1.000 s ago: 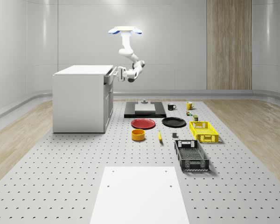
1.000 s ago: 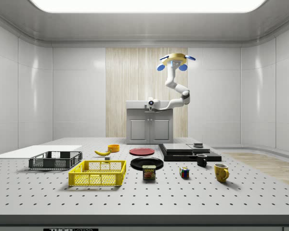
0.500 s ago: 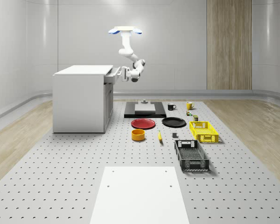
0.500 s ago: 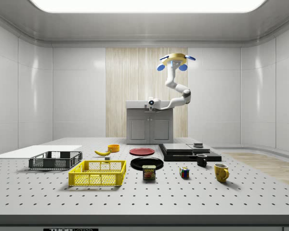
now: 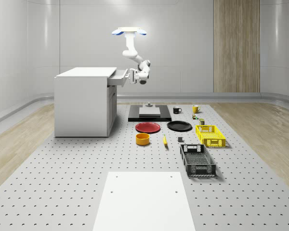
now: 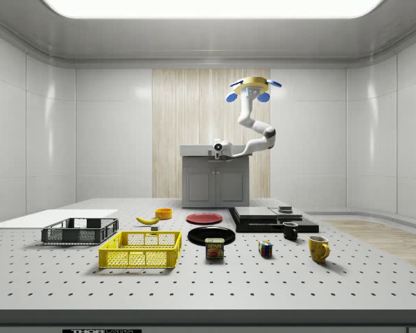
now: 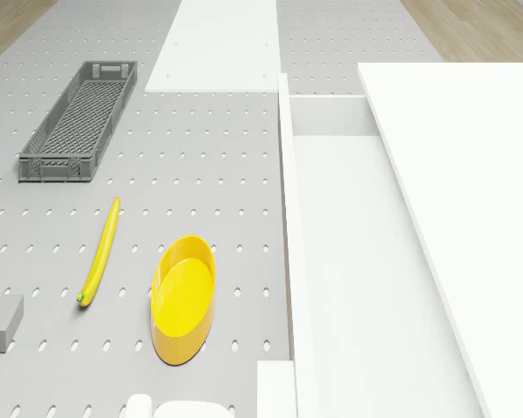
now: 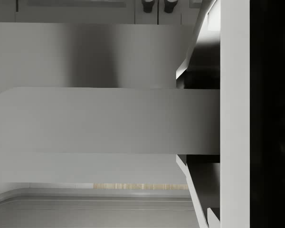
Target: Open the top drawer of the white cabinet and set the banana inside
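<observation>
1. Whole-scene view:
   - Hovers in the air off the front of the white cabinet (image 5: 82,103), above the perforated table (image 5: 62,183): drone (image 5: 129,32), arm bent down and back toward the cabinet.
   - Sits at the front of the top drawer (image 5: 118,79): gripper (image 5: 131,76). Cannot tell whether open or closed.
   - Stands partly out from the cabinet face: the drawer.
   - Lies flat on the table, thin and yellow, between the orange bowl (image 5: 143,139) and the black crate (image 5: 197,160): banana (image 5: 164,140), well apart from the cabinet.
   - Orange bowl just beside the banana on the cabinet's side.

2. Side view:
   - Hangs before the cabinet's upper edge: gripper (image 6: 218,147), with the drone (image 6: 250,87) above and toward the side view's right.
   - Rests near the bowl, curved, with a dark tip: banana (image 6: 148,220).
   - Reads "SPAM" on a can (image 6: 214,248) beside the yellow crate (image 6: 142,250).

3. Drone view:
   - Shows the drawer's white inside (image 7: 349,287), bare, its rim running straight alongside the table.
   - Lies slim, yellow going green at one end, just beside the bowl (image 7: 184,296) and not touching it: banana (image 7: 99,252).

4. Wrist view:
   - Crosses close before the camera: a broad grey bar (image 8: 99,119) with a rounded end.
</observation>
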Available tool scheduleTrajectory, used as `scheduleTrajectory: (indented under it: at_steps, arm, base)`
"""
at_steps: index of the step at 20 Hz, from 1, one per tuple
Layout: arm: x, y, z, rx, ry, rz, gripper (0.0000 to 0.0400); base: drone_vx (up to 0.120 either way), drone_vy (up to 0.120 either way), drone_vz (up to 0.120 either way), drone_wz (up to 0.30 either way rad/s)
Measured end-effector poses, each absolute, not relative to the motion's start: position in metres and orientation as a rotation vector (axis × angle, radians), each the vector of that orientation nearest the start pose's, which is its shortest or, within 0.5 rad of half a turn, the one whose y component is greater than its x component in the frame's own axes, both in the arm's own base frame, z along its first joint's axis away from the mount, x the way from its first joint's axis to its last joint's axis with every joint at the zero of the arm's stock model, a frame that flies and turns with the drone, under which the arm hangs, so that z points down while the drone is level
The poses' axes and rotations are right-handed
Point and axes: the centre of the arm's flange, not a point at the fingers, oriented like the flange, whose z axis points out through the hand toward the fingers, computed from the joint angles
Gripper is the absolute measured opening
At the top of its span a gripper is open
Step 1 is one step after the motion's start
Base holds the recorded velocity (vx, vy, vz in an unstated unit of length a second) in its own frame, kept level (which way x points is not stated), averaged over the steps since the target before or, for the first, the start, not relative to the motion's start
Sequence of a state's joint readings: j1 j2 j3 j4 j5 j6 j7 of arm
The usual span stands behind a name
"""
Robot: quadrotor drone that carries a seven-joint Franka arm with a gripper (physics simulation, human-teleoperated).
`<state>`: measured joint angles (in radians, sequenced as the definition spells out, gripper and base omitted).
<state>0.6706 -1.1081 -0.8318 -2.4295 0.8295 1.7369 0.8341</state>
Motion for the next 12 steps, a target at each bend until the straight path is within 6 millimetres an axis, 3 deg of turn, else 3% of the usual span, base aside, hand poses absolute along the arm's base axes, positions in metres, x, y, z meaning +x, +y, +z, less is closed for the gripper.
scheduleTrajectory:
  at_steps: [2, 4, 10, 12]
  arm:
    - [0.309, -0.103, 0.607, -1.495, 0.599, 0.593, 0.0131]
    - [0.303, -0.117, 0.618, -1.497, 0.628, 0.615, 0.0185]
    - [0.307, -0.150, 0.611, -1.494, 0.605, 0.600, 0.0127]
    - [0.307, -0.161, 0.612, -1.491, 0.608, 0.604, 0.0220]
  base:
    - [0.000, 0.000, 0.000, 0.000]
    - [0.000, 0.000, 0.000, 0.000]
    - [0.000, 0.000, 0.000, 0.000]
    - [0.000, 0.000, 0.000, 0.000]
